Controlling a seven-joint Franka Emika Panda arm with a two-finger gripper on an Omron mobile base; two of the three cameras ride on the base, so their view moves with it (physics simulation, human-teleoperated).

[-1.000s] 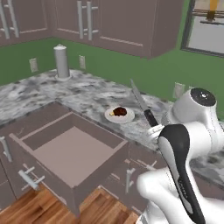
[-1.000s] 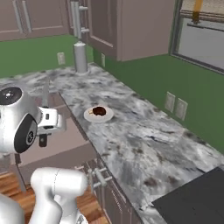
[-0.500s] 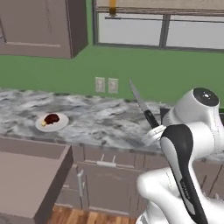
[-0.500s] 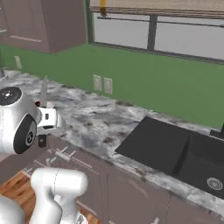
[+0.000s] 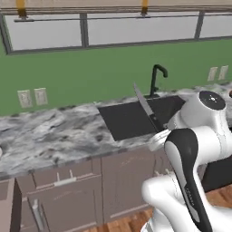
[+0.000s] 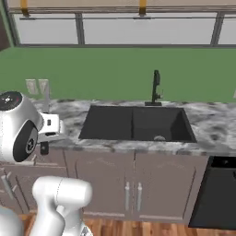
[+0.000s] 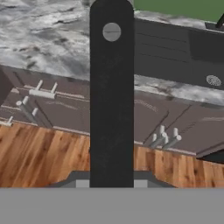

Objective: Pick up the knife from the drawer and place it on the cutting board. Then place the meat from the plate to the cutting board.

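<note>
Progress: the knife (image 5: pixel 146 107) is out of the drawer and in the pincer (image 5: pixel 159 131), which is closed on the black handle (image 7: pixel 111 96). In the left base view the grey blade rises up and to the left from the grip, carried in the air above the front of the tabletop (image 5: pixel 54 136). In the hand view the handle runs straight up the middle of the picture. The first half of step one is therefore judged done. Left to do: lay the knife on the cutting board, then move the meat from the plate to the board. Of these three, only a sliver of the plate and the tip of the board show in the present pictures, so the robot is judged to be away from its working place.

Surroundings: the base faces a dark sink (image 6: pixel 136 122) sunk in the marbled tabletop, with a black tap (image 6: pixel 156 87) behind it and a green wall beyond. Cabinet doors (image 6: pixel 131 191) with bar handles stand below the tabletop edge; a dark appliance front (image 6: pixel 216 193) sits at the far right.

Room for moving: the air above the tabletop left of the sink looks free. The blade tip points toward the wall and the tap, but stands well apart from both. The tabletop's front edge and the sink rim lie below the carried knife; any lowering here would risk striking them. The wooden floor (image 7: pixel 43 153) in front of the cabinets is open.
</note>
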